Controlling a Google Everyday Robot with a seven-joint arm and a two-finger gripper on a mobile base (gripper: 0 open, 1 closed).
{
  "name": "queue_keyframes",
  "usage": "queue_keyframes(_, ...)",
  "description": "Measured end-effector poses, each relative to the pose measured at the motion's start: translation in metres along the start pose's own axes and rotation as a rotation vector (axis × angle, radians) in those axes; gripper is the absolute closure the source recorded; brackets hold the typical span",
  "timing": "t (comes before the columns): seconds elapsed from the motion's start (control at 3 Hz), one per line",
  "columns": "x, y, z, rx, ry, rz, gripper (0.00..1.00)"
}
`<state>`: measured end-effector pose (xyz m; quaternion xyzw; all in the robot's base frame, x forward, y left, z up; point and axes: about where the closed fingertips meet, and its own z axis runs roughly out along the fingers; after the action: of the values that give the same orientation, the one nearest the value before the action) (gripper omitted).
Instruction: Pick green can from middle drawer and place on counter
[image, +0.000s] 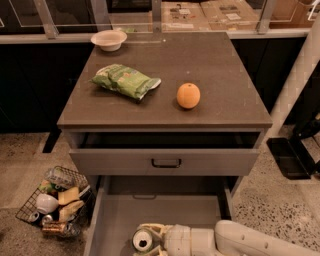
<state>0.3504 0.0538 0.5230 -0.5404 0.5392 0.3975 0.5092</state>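
Note:
The green can is held upright above the floor of the open middle drawer, near its front; I see mostly its silver top with the dark opening. My gripper reaches in from the lower right on a white arm, with one pale finger behind the can and the other in front, closed against it. The can is still over the drawer. The brown-grey counter lies above, at the top of the cabinet.
On the counter lie a crinkled green snack bag, an orange and a white bowl. The shallower top drawer with a black handle is slightly open above the middle drawer. A wire basket of junk stands on the floor left.

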Motion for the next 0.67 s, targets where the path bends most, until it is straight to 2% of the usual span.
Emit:
queue_keyframes(0.33,-0.036,-0.007,-0.022,0.063,-0.010,0.011,1.00)
queue_keyframes(0.67,-0.079,-0.019,-0.039,0.121,0.008,0.043,1.00)
